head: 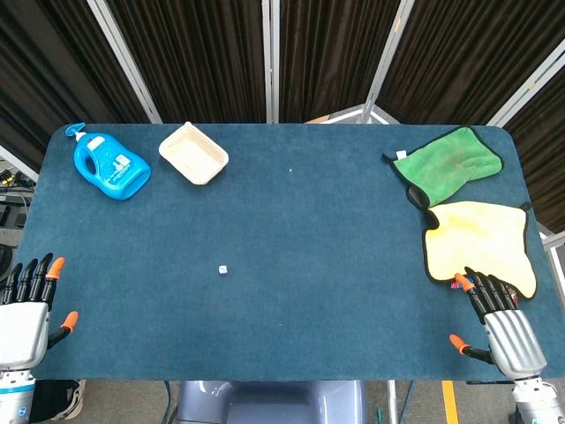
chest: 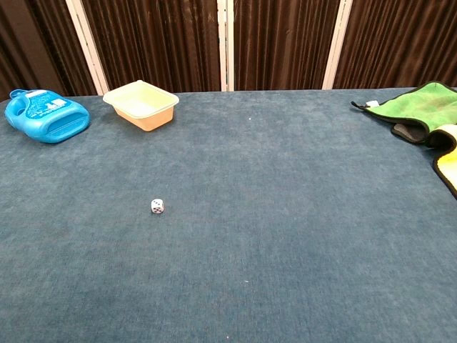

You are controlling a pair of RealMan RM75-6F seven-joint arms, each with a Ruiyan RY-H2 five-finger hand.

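A wide table covered in dark blue-green felt (head: 291, 221) fills the scene. Behind its far edge hang dark brown pleated curtains (head: 203, 53), divided by pale grey metal poles (head: 272, 57). Below the near edge, grey floor with a yellow stripe (head: 449, 402) shows. Lighting is even.

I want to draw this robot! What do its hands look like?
Both the left hand and the right hand have black fingers and bright orange fingertip caps; the right hand's back is silvery grey with ridges, the left's smooth and white. Only the head view shows them. The wrists below are pale grey.
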